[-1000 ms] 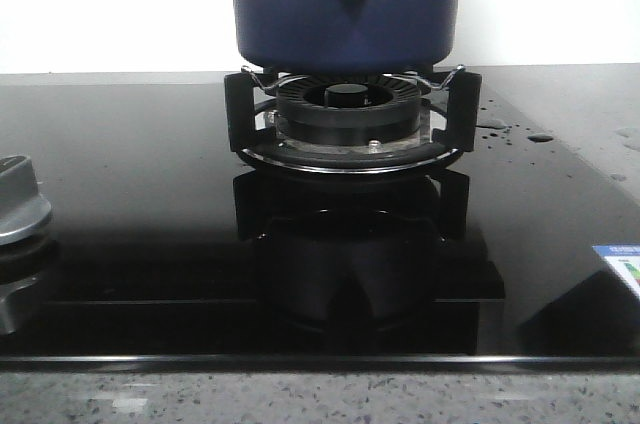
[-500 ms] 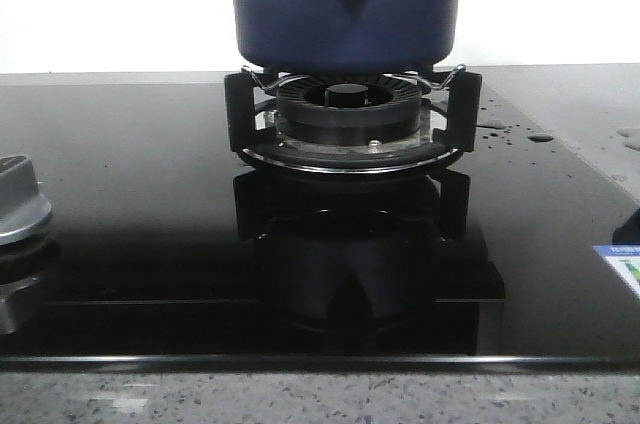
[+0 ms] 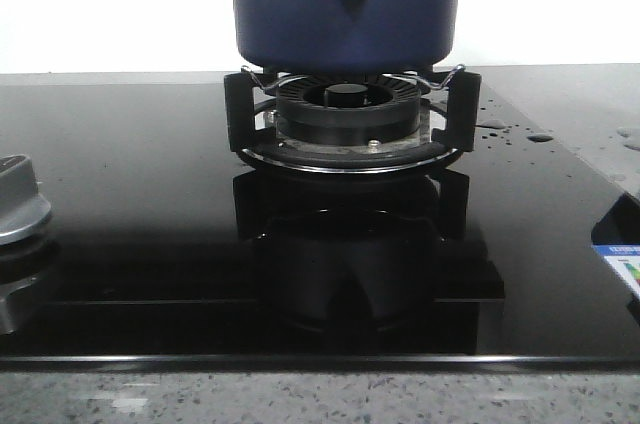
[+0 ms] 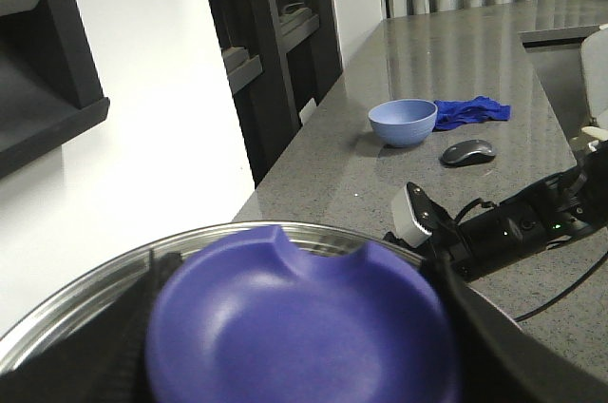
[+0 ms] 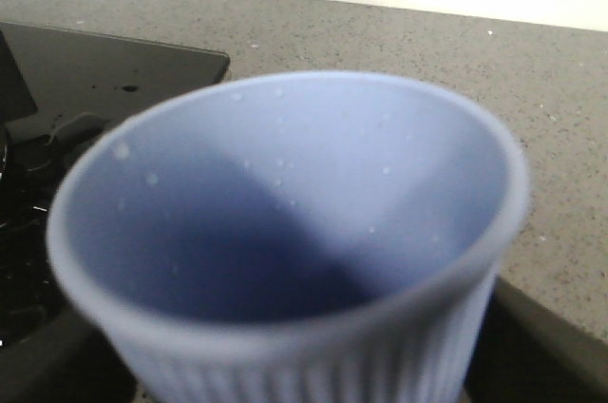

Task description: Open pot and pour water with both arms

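The dark navy pot [image 3: 345, 4] stands on the black pot support [image 3: 236, 109] over the ribbed burner ring [image 3: 348, 109]; its top is cut off by the front view. In the left wrist view, my left gripper [image 4: 304, 355] is shut on the lid's purple-blue knob [image 4: 294, 308], dark fingers [image 4: 494, 346] on either side, with the lid's steel rim [image 4: 85, 303] behind. My right gripper [image 5: 304, 379] is shut on a light blue ribbed cup [image 5: 285, 213]; it looks empty, with droplets on its inner wall. Neither gripper shows in the front view.
A black glass hob [image 3: 120, 164] has a silver control knob [image 3: 18, 199] at its left, water drops [image 3: 495, 124] at the right and a label [image 3: 622, 266] at the right edge. On the grey counter are a blue bowl [image 4: 402, 122], a mouse [image 4: 467, 151], a blue cloth [image 4: 472, 110] and a cabled black device [image 4: 494, 227].
A dark reflection has grown on the glass at the right edge, above the label. The pot and burner have not moved.
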Tool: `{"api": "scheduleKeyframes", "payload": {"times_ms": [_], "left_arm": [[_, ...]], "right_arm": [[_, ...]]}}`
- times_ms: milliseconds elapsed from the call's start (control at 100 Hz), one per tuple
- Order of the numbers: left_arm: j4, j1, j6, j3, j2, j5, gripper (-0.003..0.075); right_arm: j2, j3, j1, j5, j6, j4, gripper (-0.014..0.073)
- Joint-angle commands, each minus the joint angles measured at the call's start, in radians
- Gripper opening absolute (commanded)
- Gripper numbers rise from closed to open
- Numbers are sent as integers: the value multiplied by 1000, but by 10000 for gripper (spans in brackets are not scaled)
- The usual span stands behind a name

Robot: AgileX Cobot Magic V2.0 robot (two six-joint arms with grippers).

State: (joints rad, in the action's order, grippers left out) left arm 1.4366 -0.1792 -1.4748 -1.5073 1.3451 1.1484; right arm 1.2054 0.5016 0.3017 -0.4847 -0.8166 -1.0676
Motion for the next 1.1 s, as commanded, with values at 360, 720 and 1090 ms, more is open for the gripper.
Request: {"api": "scheduleKeyframes", "payload": {"times_ms": [360, 720, 1090], "left_arm": [[85, -66, 9, -31, 29, -67, 211], [117, -189, -51, -31, 213, -182, 211], [229, -201, -154, -31, 373, -204, 211]], "right_arm": [[-221, 23, 8, -52, 1, 21, 656], [-419, 32, 1, -46, -80, 29, 594], [-544, 32, -65, -46, -87, 29, -64]]}}
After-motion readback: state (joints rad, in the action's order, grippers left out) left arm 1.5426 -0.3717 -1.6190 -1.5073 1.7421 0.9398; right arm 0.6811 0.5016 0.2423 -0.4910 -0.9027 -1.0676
